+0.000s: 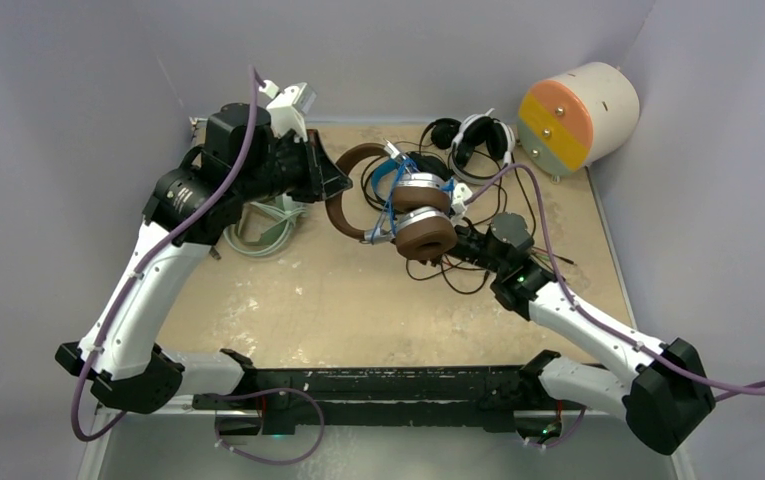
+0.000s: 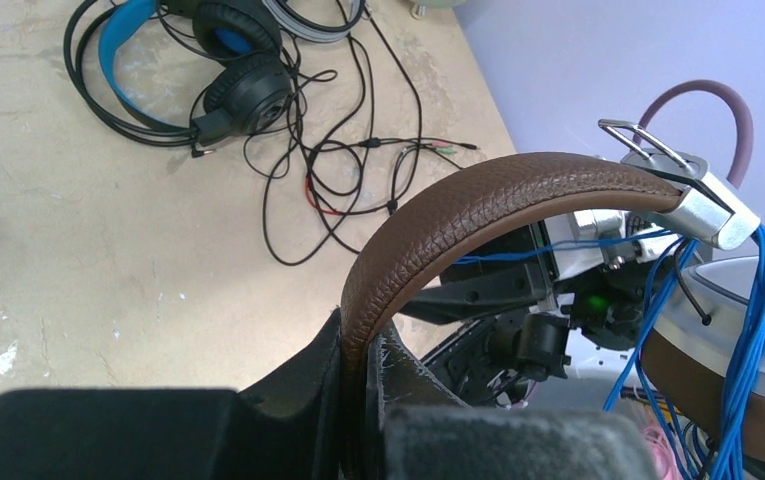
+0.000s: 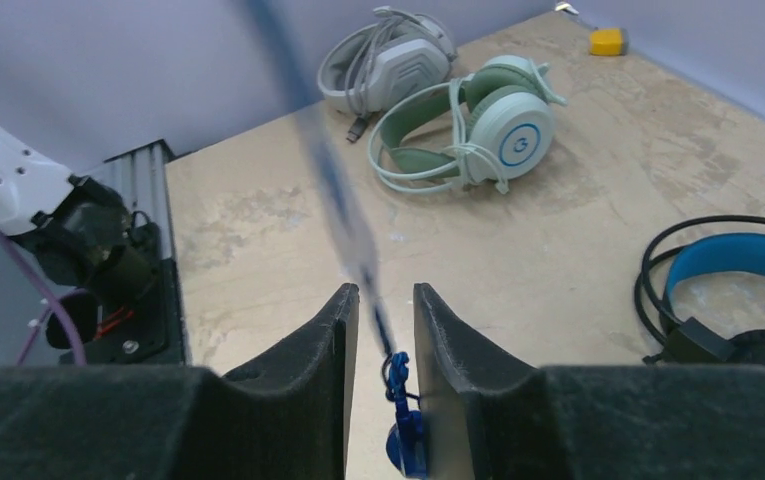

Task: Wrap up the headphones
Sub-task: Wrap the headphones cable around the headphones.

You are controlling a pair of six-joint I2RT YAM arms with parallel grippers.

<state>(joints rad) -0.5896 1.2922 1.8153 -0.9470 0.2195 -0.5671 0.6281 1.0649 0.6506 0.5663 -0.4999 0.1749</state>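
While the brown leather-banded headphones with metal-rimmed cups [image 1: 426, 232] are held up over the bench [image 1: 338, 310], the jaws of the left arm [image 1: 143, 290] are pressed together on the padded headband [image 2: 478, 205]. The jaws of the right arm [image 1: 588, 330] stand narrowly spread about the thin blue cable [image 3: 333, 170], which runs up between them; no firm pinch is visible.

Risk: if these jaws close off-centre, the cable may slip past the tips. A hard pull could drag the headband through the left grip or snag the loose black leads [image 2: 328, 170] on the bench.

Four other sets rest there: mint-green [image 3: 478, 135], white-grey [image 3: 388, 60], black with a blue headband [image 2: 208, 60], and black-and-white [image 1: 478, 140].

Bench surface: pale, mottled, scuffed board. Plain lavender-grey walls [image 1: 408, 50] enclose it. A big cream cylinder with an orange-and-green face [image 1: 583, 110] stands in the far right corner, and a small yellow block [image 3: 607, 41] lies near a wall.
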